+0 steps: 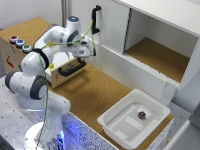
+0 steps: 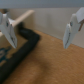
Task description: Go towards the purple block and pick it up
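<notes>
Gripper (image 1: 89,54) hangs above the table (image 1: 95,92), near the black handle (image 1: 71,68) of the wooden box (image 1: 56,75). Fingers (image 2: 11,34) spread wide, nothing between them; the wrist view shows bare cork surface and the handle beneath. Purple block (image 1: 142,115) lies inside the white tray (image 1: 118,131), toward the exterior view's right, well apart from the gripper. Coloured buttons (image 1: 20,43) sit on top of the box.

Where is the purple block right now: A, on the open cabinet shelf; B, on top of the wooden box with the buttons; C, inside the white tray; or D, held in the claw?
C: the purple block lies inside the white tray, far from the open, empty claw.
</notes>
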